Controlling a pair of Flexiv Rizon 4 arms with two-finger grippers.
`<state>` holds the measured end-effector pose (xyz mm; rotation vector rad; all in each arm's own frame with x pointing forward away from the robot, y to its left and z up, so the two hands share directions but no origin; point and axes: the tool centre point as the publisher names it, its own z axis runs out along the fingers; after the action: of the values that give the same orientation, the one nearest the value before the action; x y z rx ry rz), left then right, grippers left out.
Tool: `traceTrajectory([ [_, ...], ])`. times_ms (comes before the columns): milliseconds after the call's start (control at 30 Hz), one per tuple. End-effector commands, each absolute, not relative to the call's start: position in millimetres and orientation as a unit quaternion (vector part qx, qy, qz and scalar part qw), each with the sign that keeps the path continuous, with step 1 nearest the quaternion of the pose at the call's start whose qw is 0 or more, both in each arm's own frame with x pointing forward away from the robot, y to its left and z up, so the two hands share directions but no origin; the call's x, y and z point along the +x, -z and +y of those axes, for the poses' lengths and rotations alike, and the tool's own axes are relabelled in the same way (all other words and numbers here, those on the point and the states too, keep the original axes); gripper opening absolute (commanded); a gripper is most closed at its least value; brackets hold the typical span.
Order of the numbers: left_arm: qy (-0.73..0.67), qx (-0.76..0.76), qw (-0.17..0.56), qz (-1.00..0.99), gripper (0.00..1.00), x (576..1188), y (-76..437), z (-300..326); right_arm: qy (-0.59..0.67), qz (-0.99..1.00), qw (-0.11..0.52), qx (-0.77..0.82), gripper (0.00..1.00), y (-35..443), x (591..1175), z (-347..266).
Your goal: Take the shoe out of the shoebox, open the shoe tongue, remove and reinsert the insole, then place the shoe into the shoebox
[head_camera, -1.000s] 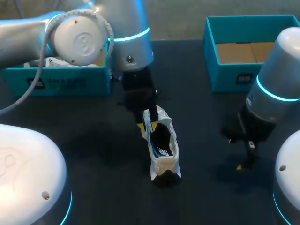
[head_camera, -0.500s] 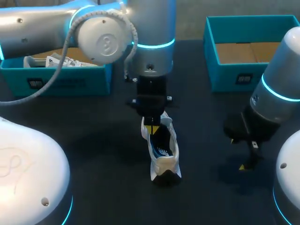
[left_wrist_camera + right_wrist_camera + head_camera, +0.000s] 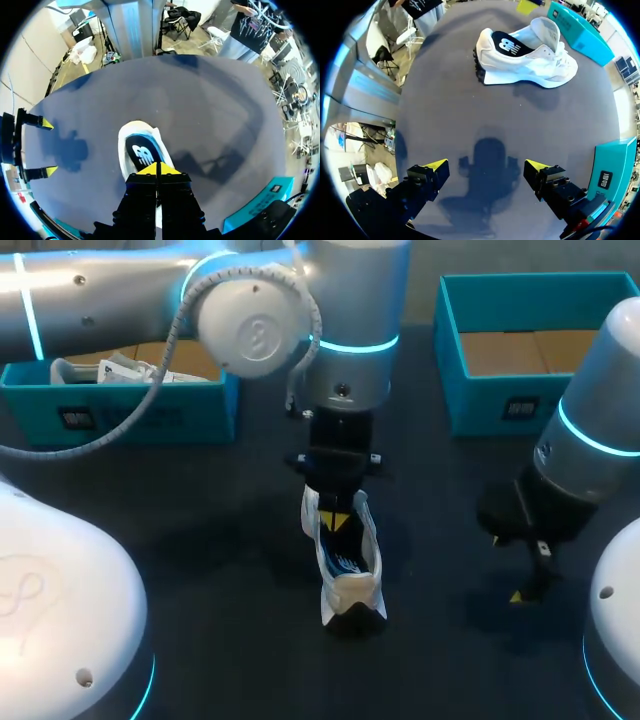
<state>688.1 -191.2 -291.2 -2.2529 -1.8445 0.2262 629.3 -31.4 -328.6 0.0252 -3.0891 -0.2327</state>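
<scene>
Hovering over the white shoe (image 3: 350,578) at mid-surface, left tool (image 3: 157,169) pressed together.
Standing upright, heel facing near, showing a dark insole (image 3: 144,152) with a white logo; holding the right tool (image 3: 486,167) spread, well to the right.

The white shoe (image 3: 347,560) looks soft, with smooth leather-like sides and a bumpy rubbery sole. The dark insole (image 3: 507,46) inside it is matt. The dark table (image 3: 200,530) is smooth and not shiny. The left teal shoebox (image 3: 130,418) and the right teal shoebox (image 3: 500,405) look like cardboard, plain brown inside. The silver left arm (image 3: 350,300) is shiny and smooth. The left gripper (image 3: 156,170) and the right gripper (image 3: 486,165) are matt black with smooth yellow tips.
</scene>
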Motion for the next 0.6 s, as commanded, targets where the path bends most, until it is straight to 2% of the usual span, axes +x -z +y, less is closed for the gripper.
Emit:
traceTrajectory([
  [33, -0.083, -0.771, 0.117, -0.62, 0.0, 688.7, 305.5, -193.2, 0.075, -0.997, 0.02, 0.008, 1.0, 329.0, 627.9, -31.8],
  [600, -0.082, -0.804, 0.135, -0.574, 0.0, 673.2, 336.8, -186.2, 0.075, -0.997, 0.02, 0.008, 1.0, 329.0, 627.9, -31.8],
])
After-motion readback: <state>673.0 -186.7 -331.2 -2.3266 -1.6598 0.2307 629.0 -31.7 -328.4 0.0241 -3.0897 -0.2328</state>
